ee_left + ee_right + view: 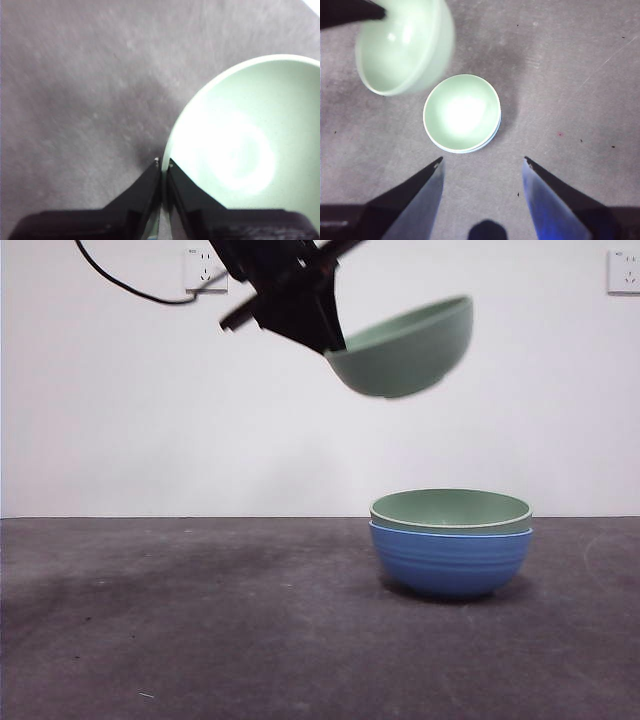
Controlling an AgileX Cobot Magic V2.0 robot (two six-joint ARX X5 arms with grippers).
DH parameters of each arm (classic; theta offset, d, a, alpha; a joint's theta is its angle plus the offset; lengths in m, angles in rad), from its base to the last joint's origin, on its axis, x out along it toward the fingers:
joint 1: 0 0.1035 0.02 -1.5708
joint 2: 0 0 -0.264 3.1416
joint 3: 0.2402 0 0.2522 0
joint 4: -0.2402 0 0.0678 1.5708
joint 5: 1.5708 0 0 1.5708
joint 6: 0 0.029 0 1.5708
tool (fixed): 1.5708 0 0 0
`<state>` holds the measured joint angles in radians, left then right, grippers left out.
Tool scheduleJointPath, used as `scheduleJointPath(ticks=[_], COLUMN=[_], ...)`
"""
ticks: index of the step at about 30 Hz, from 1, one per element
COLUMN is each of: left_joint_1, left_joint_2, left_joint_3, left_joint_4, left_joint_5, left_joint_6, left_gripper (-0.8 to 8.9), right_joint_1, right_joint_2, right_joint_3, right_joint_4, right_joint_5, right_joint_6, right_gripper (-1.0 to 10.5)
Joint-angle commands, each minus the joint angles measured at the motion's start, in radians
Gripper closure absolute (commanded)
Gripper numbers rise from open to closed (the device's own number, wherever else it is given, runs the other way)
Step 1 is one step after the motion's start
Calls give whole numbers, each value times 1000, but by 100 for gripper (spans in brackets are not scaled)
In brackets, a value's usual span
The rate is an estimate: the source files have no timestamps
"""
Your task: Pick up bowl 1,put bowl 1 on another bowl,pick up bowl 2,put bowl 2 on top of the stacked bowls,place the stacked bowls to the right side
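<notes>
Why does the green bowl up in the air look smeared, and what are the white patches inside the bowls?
Front view: the lifted green bowl, pinched by the left gripper, looks motion-blurred. Left wrist view: glare washes out its inside. Right wrist view: glare also whitens the green bowl nested in the blue bowl.

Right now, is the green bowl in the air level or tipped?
Tipped. The lifted green bowl hangs slanted from the left tool, which pinches its lower rim edge, while its far side rides higher.

No readable text, label, brand or number shows anywhere.
</notes>
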<state>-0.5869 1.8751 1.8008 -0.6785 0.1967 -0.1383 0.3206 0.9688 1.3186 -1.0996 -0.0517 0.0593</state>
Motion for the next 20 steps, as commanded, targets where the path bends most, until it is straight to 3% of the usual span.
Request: scheduleJointPath(ticks=[1,20], left_joint_1=[-29,-72], left_joint_2=[64,237], left_joint_3=[6,6], left_joint_4=[-3,4], left_joint_5=[-12,-64], left_joint_6=[8,27], left_gripper=[819,820], right_joint_1=[1,1], right_joint_2=[-1,0], right_joint_3=[1,1], right_joint_4=[5,6], right_joint_5=[-1,-1], right_joint_6=[-1,14], right_gripper=[689,689])
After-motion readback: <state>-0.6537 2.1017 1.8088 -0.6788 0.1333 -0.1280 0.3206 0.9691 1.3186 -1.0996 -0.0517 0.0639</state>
